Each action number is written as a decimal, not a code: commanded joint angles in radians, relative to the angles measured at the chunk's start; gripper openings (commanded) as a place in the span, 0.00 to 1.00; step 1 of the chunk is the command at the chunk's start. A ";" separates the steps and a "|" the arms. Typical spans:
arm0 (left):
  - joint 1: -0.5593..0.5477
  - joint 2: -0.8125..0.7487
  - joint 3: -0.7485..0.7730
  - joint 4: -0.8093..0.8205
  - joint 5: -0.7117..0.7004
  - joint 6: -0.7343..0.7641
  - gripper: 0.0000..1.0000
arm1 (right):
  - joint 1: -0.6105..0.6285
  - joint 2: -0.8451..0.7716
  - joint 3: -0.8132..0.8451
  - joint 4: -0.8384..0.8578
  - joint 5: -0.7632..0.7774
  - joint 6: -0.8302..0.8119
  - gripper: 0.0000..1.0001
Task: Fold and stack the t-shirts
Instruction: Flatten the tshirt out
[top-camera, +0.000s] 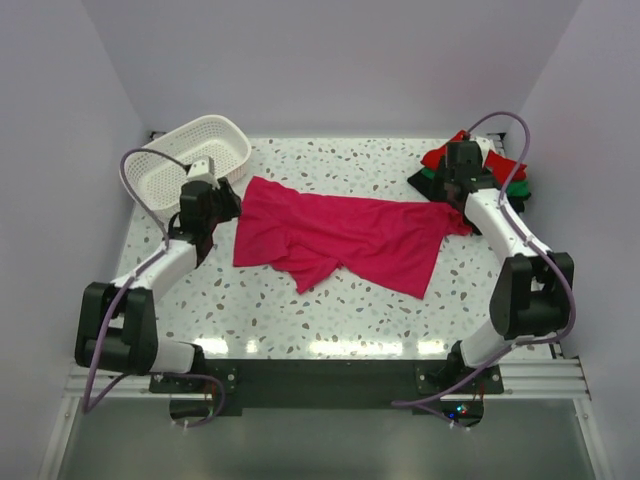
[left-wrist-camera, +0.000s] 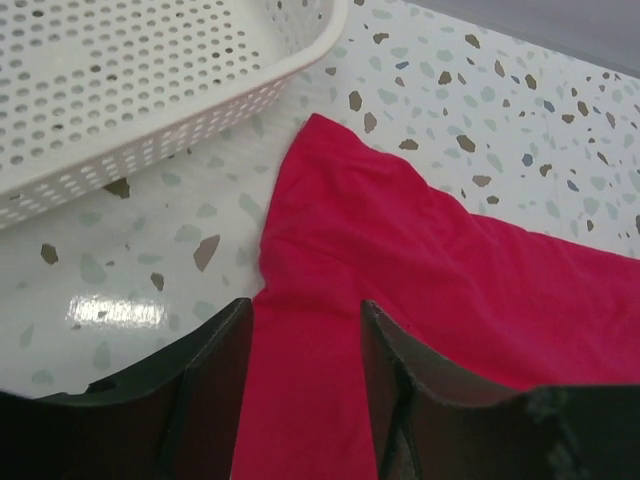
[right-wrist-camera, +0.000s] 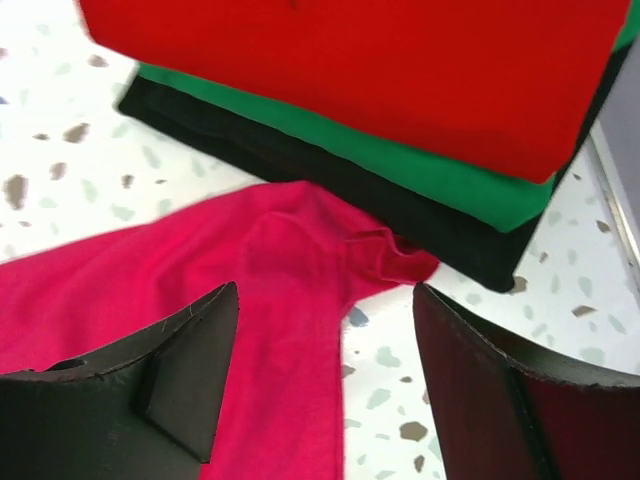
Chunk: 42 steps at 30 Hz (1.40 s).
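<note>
The magenta-pink t-shirt lies spread and creased across the middle of the table. My left gripper hovers at its left end; in the left wrist view my left gripper stands open with the pink cloth lying loose between and beneath its dark fingers. My right gripper is at the shirt's right end. In the right wrist view it is open over a rumpled corner of the pink shirt. Just beyond it is a folded stack: red on green on black.
A white lattice basket stands at the back left, close behind my left gripper, its rim near the shirt's corner. The folded stack sits at the back right by the wall. White walls enclose the speckled table.
</note>
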 joint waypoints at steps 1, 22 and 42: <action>-0.024 -0.072 -0.097 -0.021 -0.066 -0.034 0.50 | 0.004 -0.083 -0.016 0.092 -0.121 0.022 0.74; -0.107 -0.050 -0.245 -0.205 -0.185 -0.136 0.30 | 0.003 -0.173 -0.089 0.113 -0.249 0.024 0.75; -0.103 -0.034 -0.251 -0.159 -0.086 -0.105 0.00 | 0.029 -0.210 -0.105 0.101 -0.335 0.031 0.75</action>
